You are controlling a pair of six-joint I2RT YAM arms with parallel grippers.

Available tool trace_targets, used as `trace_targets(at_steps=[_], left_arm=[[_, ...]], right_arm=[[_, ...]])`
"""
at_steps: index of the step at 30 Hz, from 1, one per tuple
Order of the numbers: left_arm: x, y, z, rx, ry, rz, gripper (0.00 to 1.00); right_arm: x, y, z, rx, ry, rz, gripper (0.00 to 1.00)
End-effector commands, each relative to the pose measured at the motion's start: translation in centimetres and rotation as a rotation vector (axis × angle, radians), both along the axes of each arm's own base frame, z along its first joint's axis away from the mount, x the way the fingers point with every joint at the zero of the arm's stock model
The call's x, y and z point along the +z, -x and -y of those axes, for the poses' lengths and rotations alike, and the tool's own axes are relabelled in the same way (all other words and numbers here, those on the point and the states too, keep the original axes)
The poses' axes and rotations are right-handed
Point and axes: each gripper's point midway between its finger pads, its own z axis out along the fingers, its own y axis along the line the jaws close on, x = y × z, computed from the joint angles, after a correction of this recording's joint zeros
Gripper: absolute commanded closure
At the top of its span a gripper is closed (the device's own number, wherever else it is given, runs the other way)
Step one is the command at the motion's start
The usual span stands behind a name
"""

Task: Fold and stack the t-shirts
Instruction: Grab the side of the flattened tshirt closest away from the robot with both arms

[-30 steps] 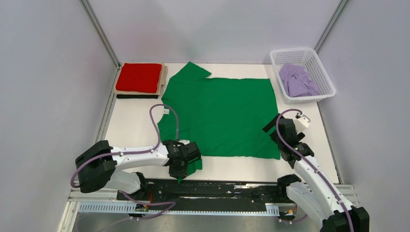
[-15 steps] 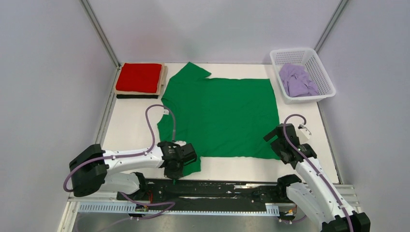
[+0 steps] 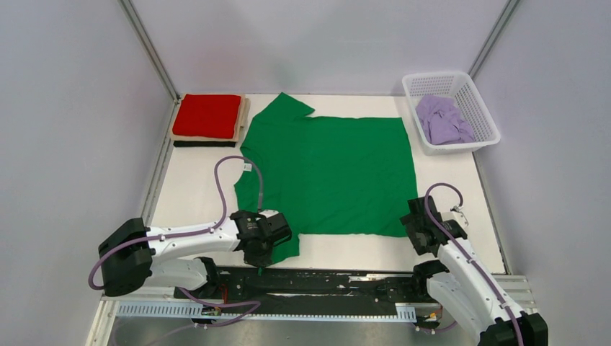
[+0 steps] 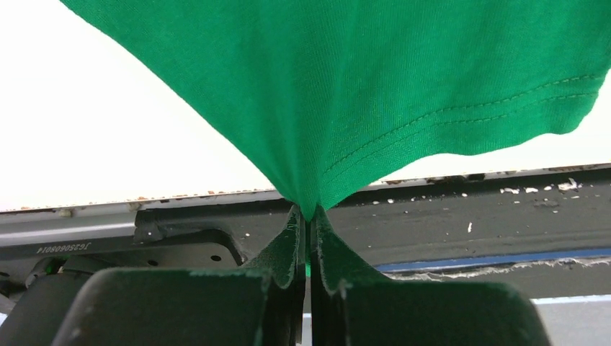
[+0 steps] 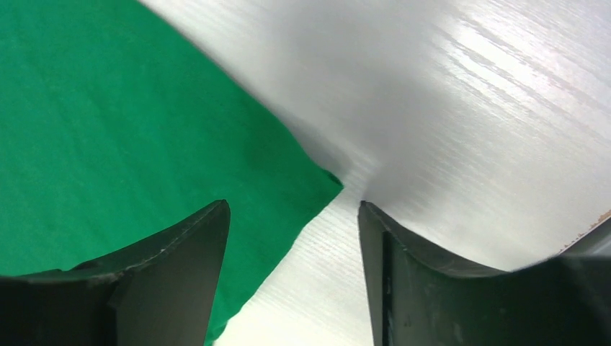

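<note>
Sleeve of bright green cloth t-shirt is pinched in closed left pincer; right pincer, parted, should be shut squarely on hem corner before lifting.

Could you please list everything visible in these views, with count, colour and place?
green t-shirt: one, bright green, spread flat mid-table
red t-shirt: one, red, folded, top of the stack at the far left corner
beige t-shirt: one, beige, folded, under the red one
black t-shirt: one, black, bottom of that stack
lilac t-shirt: one, lilac, crumpled inside the basket
basket: one, white lattice, far right corner
table: one, white, under everything
left gripper: one, black, shut on the green t-shirt's near sleeve
right gripper: one, black, open over the green t-shirt's near right corner
</note>
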Motion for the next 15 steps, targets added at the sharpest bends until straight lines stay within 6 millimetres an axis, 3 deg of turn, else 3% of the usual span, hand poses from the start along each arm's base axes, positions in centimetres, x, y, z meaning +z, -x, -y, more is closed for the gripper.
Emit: trace_targets(at_steps=[1,5,12,15], left_arm=[[0.5,0.3,0.5,-0.002,0.048,-0.005,1.00],[1.0,0.2,0.5,0.009,0.054,0.003,1.00],[1.6,-0.2,1.4,0.001,0.100,0.021,1.00],[1.7,-0.7,1.7,-0.007,0.110,0.044,1.00]], right_arm=[[-0.6,0.0,0.8,-0.082,0.011,0.012,0.37],[-0.8,-0.1,0.7,-0.072,0.015,-0.002,0.39],[-1.5,-0.5,1.0,-0.081,0.037,-0.009,0.58],[-1.8,-0.6,0.9,-0.071,0.040,-0.014,0.72]])
